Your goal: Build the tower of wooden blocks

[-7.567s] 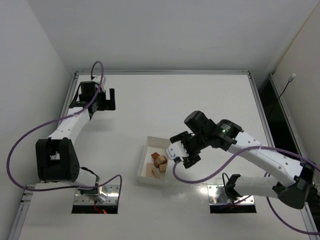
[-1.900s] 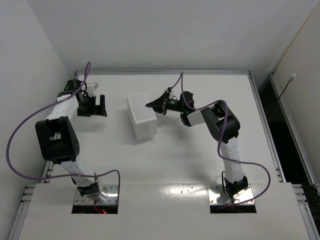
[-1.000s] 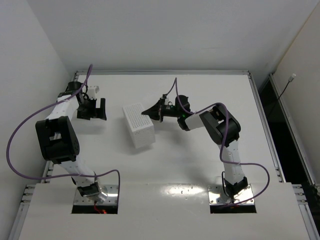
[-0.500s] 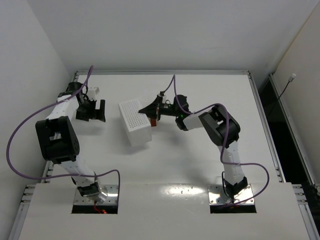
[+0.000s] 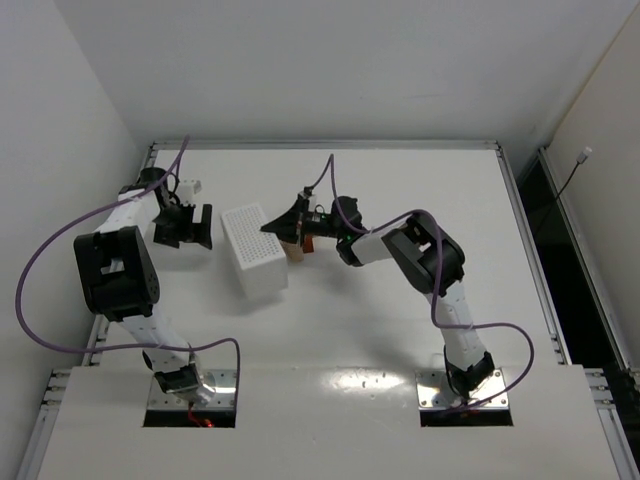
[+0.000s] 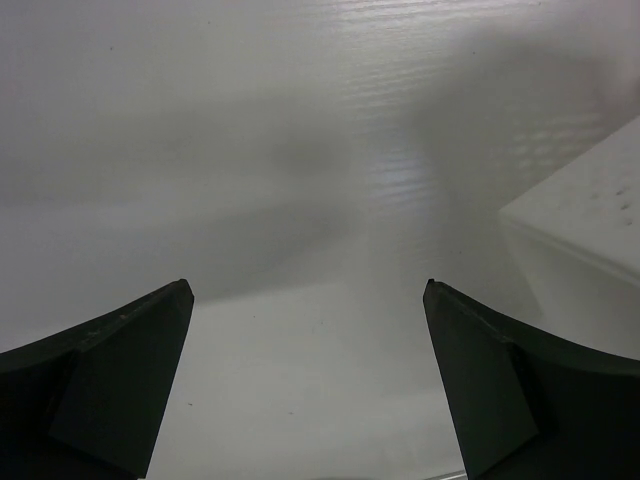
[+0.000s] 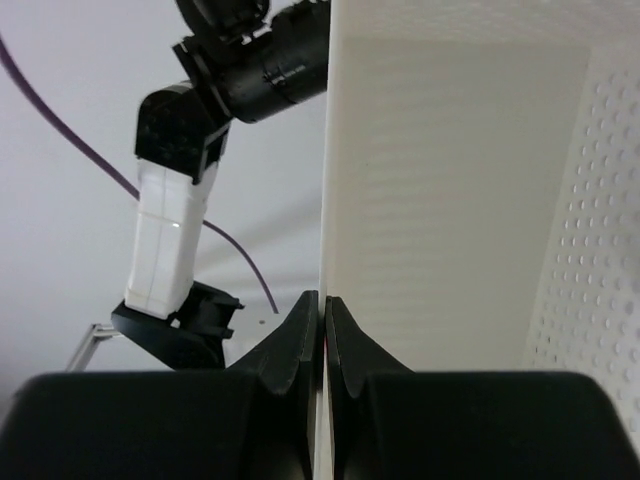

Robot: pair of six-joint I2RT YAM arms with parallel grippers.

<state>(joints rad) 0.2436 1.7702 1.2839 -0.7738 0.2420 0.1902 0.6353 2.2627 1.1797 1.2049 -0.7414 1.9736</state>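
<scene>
The right gripper (image 5: 273, 226) is clamped tight on the thin wall of the white perforated rectangular plastic tray (image 5: 252, 251), which sits with its holed base facing up. The small tan and reddish-brown wooden blocks (image 5: 297, 246) lie on the table just under this gripper's wrist, beside the tray's right edge. The left gripper (image 6: 308, 290), jaws spread wide, hangs left of the tray, holding nothing.

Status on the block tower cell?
Left gripper open, empty. Right gripper shut on tray wall; tray upside down. Blocks just showing at the tray edge by that gripper, no tower visible. Tray may hide some.
</scene>
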